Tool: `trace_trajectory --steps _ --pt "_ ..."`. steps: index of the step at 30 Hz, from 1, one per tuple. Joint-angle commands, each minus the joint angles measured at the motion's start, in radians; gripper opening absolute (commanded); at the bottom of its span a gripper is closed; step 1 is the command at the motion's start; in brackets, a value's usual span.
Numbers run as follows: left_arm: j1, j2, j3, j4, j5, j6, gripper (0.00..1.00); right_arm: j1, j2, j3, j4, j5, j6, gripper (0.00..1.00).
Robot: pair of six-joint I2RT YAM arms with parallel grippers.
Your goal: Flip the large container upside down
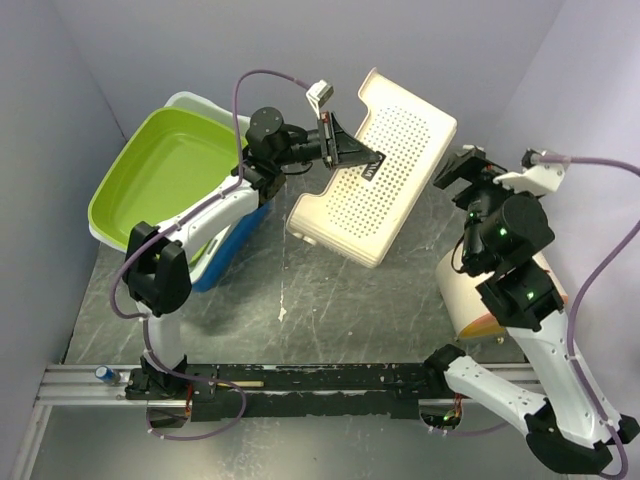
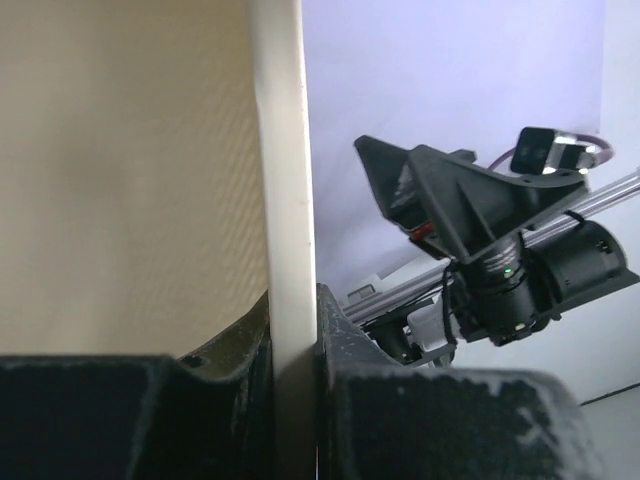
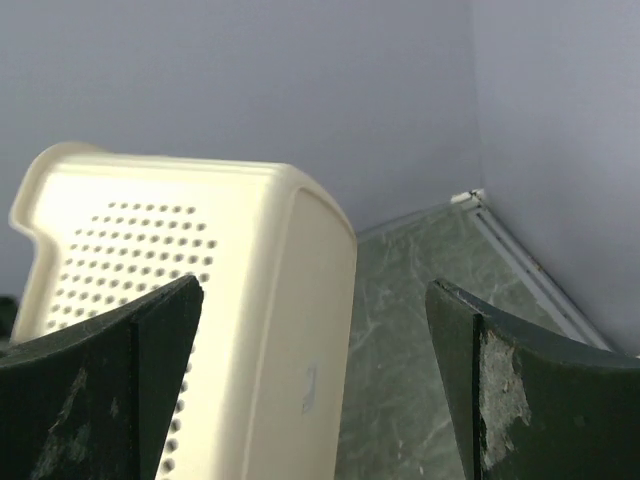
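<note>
Large container (image 1: 412, 138) rim in left end effector (image 1: 368, 162), right end effector (image 1: 458, 166) open

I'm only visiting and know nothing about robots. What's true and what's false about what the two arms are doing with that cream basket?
1. The left gripper is clamped on the rim of the cream basket. True.
2. The right gripper grips the basket too. False: its jaws stand open, beside the basket and apart from it.
3. The basket lies flat on the table. False: it is tilted, with its holed side showing.
4. A green tub sits to the left of the basket. True.
</note>
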Motion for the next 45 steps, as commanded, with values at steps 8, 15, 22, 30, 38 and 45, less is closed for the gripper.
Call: trace_trajectory --steps 8,15,22,30,38,45 --pt "0.082 0.193 0.012 0.288 0.091 -0.176 0.07 -0.241 0.390 0.366 -0.434 -0.656 0.113 0.93" --pt "0.084 0.262 -0.040 0.243 0.060 -0.149 0.07 -0.566 0.448 0.254 -0.331 -1.064 0.295 0.94" --pt "0.085 0.264 -0.007 -0.051 0.029 0.067 0.50 -0.677 0.452 0.127 -0.243 -1.242 0.413 0.95" --pt "0.084 0.241 0.283 -0.621 -0.113 0.507 1.00 -0.678 0.425 0.029 -0.179 -1.313 0.443 0.96" --pt "0.086 0.215 0.438 -0.901 -0.296 0.808 0.99 -0.678 0.392 -0.081 -0.139 -1.349 0.457 0.97" --pt "0.064 0.014 0.394 -1.048 -0.466 0.978 0.99 -0.678 0.388 -0.113 -0.131 -1.372 0.454 0.98"
